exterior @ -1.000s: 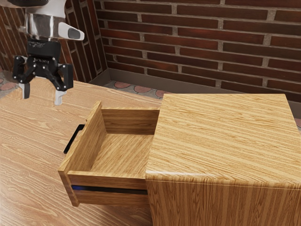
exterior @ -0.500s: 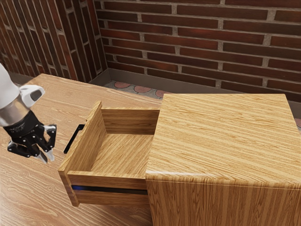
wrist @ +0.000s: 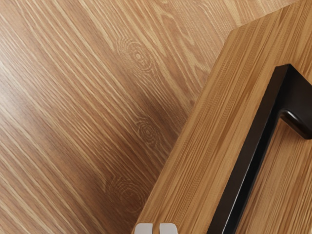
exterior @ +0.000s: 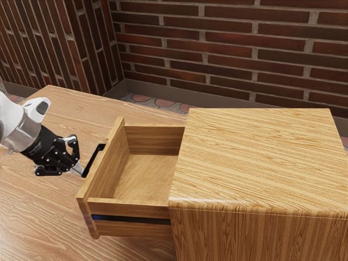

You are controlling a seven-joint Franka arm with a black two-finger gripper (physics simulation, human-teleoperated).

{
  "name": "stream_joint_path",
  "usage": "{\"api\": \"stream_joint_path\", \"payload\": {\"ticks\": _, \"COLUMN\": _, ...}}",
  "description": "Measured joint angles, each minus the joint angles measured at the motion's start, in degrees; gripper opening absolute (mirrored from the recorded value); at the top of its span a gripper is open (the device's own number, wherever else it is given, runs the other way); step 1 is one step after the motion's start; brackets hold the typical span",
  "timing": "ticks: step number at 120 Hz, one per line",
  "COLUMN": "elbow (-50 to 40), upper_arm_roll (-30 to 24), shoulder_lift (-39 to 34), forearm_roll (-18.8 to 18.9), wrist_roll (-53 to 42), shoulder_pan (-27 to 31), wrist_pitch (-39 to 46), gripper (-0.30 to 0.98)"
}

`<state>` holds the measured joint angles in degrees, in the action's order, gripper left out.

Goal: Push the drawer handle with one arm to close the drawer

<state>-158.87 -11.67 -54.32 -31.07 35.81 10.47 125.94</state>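
Exterior view: tool at handle of 1 open drawer.

From the exterior view's left the white arm is extended, with the black gripper tilted down toward that view's right and its fingers held closed, tips nearly together.
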Motion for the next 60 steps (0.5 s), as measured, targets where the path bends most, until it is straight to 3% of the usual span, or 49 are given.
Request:
{"api": "stream_joint_path", "payload": {"ticks": 29, "elbow": 0.5, "upper_arm_roll": -5.2, "shoulder_lift": 3.0, "forearm_roll": -4.5, "wrist_roll": 0.2, "shoulder_pan": 0.6, "wrist_pitch": 3.8, "gripper": -0.10}}
{"api": "stream_joint_path", "payload": {"ticks": 60, "elbow": 1.2, "upper_arm_roll": -7.8, "shoulder_lift": 5.8, "forearm_roll": -6.8, "wrist_roll": 0.5, "shoulder_pan": -0.4, "wrist_pitch": 6.7, "gripper": -0.10}}
